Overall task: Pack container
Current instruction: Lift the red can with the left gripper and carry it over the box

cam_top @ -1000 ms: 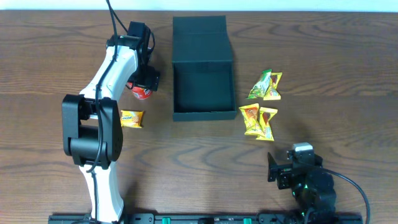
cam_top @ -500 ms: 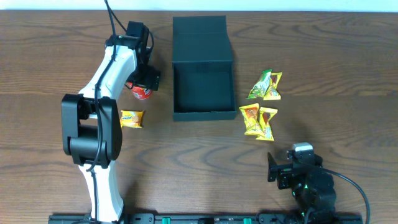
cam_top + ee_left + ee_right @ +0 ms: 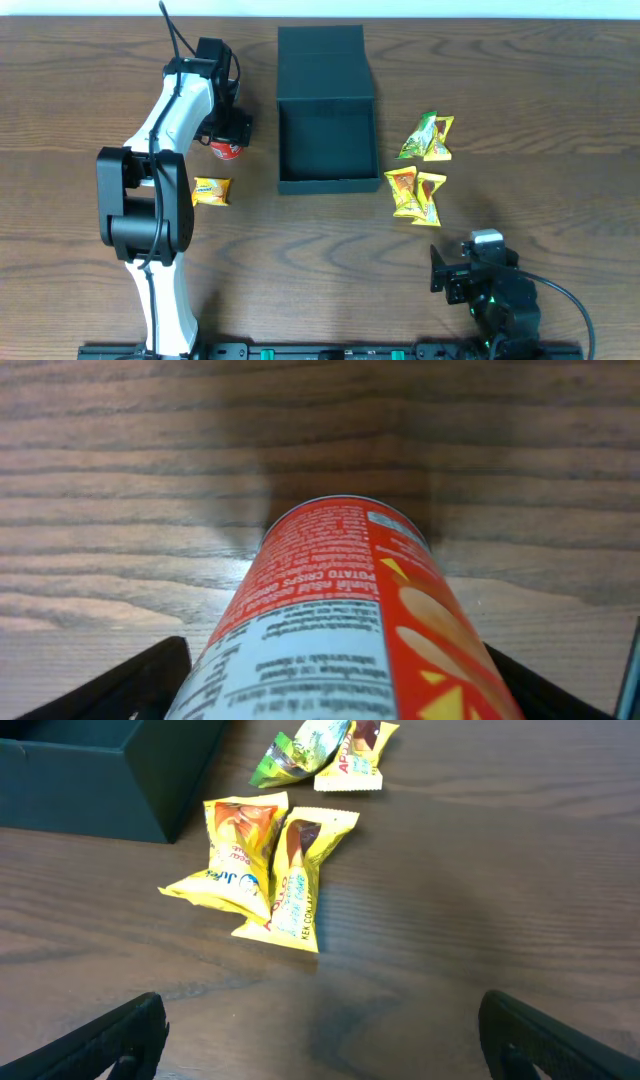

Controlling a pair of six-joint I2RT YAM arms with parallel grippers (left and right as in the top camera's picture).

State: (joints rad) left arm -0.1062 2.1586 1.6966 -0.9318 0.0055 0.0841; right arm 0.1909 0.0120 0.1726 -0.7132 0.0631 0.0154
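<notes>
Closing on red can (image 3: 340,620), left fingers (image 3: 140,680); right fingers (image 3: 110,1040) spread, empty. Container (image 3: 328,184) beside left fingers: dark teal, mouth up, long axis near-far, flap open at far end.

White left arm (image 3: 176,105), black joints (image 3: 138,205), black tool (image 3: 230,140)

Matt wood-grain table (image 3: 560,120), glossy printed red can (image 3: 340,620), shiny crinkled foil snack packets (image 3: 265,865), matt rigid container (image 3: 326,110)

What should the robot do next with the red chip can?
Probably grip the red cylindrical chip can and carry it to the right, over the open dark teal-green box. The left tool seems to be closing around the can, which is just left of the box, and the box looks empty.
</notes>
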